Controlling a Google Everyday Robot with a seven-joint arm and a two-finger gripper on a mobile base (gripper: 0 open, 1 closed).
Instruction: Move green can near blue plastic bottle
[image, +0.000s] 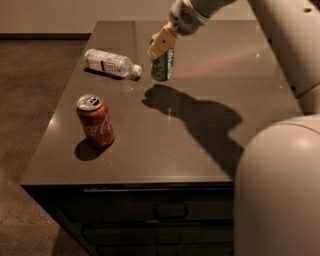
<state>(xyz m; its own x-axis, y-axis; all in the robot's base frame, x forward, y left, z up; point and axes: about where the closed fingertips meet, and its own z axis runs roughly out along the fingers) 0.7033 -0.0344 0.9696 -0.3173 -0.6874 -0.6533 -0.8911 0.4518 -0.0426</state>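
green can (163, 65): glossy printed metal
gripper (160, 47): matt tan fingers, clamped on the green can's top, above the counter just right of the bottle's cap
bottle (111, 63): clear shiny plastic, white cap
red can (95, 121): glossy metal, bare silver top
counter (200, 135): dark, smooth, half-gloss, faintly reflecting
arm (280, 190): smooth pale shell, soft sheen
floor (30, 100): matt, rough-looking
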